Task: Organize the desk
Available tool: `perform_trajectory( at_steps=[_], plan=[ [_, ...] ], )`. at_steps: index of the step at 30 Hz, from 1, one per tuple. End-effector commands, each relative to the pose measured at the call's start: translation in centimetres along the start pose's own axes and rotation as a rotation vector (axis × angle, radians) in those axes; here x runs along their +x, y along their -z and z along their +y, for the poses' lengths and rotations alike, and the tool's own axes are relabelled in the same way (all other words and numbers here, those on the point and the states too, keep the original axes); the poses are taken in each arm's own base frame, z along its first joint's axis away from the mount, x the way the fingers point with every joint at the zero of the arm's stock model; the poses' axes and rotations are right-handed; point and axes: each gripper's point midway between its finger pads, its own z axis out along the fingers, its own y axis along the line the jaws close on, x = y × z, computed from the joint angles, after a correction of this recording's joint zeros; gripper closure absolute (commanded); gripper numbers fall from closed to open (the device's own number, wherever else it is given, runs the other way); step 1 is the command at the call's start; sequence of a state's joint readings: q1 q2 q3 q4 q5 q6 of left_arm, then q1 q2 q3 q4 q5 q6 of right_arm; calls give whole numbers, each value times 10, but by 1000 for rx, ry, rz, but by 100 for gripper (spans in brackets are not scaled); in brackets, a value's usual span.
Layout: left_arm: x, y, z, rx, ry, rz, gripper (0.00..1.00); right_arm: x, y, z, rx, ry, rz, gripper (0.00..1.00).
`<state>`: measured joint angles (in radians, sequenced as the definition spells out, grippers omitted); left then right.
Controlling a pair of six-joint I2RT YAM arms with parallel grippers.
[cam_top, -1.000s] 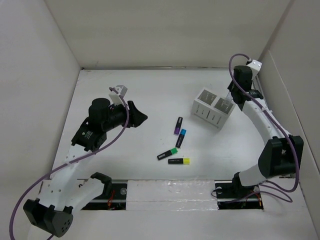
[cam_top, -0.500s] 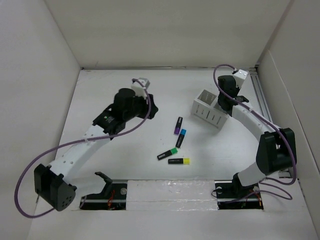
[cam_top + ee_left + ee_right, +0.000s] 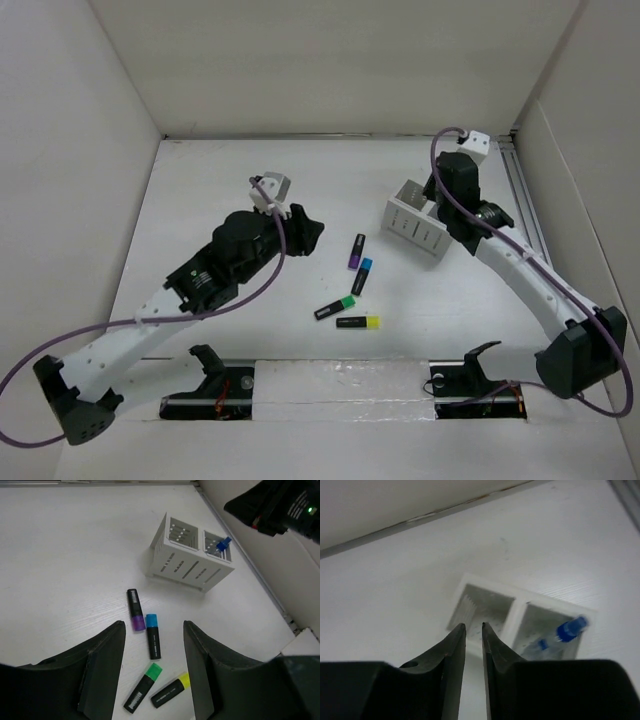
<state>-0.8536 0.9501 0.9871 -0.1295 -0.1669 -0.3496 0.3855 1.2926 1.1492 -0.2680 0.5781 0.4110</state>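
The white desk (image 3: 250, 170) holds four black highlighters near its middle: purple-capped (image 3: 356, 251), blue-capped (image 3: 362, 276), green-capped (image 3: 336, 307) and yellow-capped (image 3: 358, 323). My left gripper (image 3: 305, 232) is open and empty, raised to the left of them. In the left wrist view it (image 3: 153, 630) frames the purple (image 3: 135, 616), blue (image 3: 153, 636), green (image 3: 144, 687) and yellow (image 3: 171, 690) highlighters. My right gripper (image 3: 443, 205) hovers over the white slotted box (image 3: 420, 228). Its jaws (image 3: 473, 626) stand almost together, with nothing between them.
The slotted box (image 3: 192, 555) has two compartments. A blue-capped pen (image 3: 222, 545) stands in its right one and also shows in the right wrist view (image 3: 565, 630). White walls close the desk at the left, back and right. A metal rail (image 3: 525, 190) runs along the right wall.
My left arm swung right toward the highlighters, then settled a little nearer. My right arm moved from the back right corner to above the slotted box.
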Motion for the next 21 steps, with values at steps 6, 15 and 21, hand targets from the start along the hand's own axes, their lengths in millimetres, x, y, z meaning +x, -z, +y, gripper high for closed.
perform_trajectory(
  at_steps=[6,15,21],
  plan=[
    [4,34,12,-13,168,-69,53,92,47,103,-368,105,240,100],
    [11,55,18,-8,185,-61,53,194,6,139,-264,240,474,41],
    [11,65,17,18,174,-64,52,240,-27,131,-134,211,549,40]
  ],
)
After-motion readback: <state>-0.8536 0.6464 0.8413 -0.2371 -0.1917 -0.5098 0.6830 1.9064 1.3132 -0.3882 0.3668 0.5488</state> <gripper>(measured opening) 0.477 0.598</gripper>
